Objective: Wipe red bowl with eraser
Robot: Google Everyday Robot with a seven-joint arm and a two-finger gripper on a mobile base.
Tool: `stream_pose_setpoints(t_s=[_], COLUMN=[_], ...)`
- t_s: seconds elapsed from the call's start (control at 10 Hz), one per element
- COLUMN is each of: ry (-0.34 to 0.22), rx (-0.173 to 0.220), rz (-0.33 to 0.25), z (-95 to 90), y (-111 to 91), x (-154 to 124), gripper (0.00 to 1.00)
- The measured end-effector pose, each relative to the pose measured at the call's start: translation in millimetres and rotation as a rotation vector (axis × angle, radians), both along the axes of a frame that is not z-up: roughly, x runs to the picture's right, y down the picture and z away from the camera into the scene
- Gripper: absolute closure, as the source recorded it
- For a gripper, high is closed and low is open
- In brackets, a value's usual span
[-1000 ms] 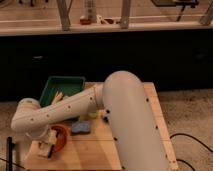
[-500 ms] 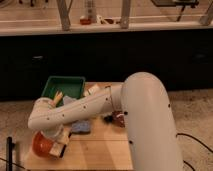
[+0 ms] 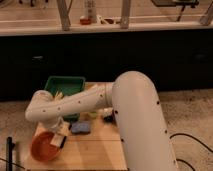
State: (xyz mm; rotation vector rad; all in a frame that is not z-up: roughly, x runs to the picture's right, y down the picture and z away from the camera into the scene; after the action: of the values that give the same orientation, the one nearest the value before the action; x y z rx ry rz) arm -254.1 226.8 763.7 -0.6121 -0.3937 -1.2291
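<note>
Evidently the arm bends low over the wooden table [image 3: 95, 150] so that the gripper [image 3: 58, 133] sits at the rim of the red bowl [image 3: 44, 147], a pose suited to wiping. A pale patch at its tip looks like the eraser [image 3: 62, 140]. Whether the gripper clamps it cannot be told. The blue-grey pad [image 3: 81, 128] lies just beside it, unused.

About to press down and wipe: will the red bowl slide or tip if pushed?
It may slide: the red bowl looks small and shallow, sitting on the smooth wooden table. It could tip, since the end effector is at its rim, off centre.
</note>
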Motion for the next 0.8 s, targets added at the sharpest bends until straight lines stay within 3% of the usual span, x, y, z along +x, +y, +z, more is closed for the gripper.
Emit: stream_pose_setpoints(t_s=[0.4,0.8], ry=[-0.074,-0.192], rx=[0.011,-0.009], rz=[-0.060,-0.118], z=[-10.2,-43.5], y=[1.0,32.8], x=[-47.0,-75.8], gripper=[1.00,1.00])
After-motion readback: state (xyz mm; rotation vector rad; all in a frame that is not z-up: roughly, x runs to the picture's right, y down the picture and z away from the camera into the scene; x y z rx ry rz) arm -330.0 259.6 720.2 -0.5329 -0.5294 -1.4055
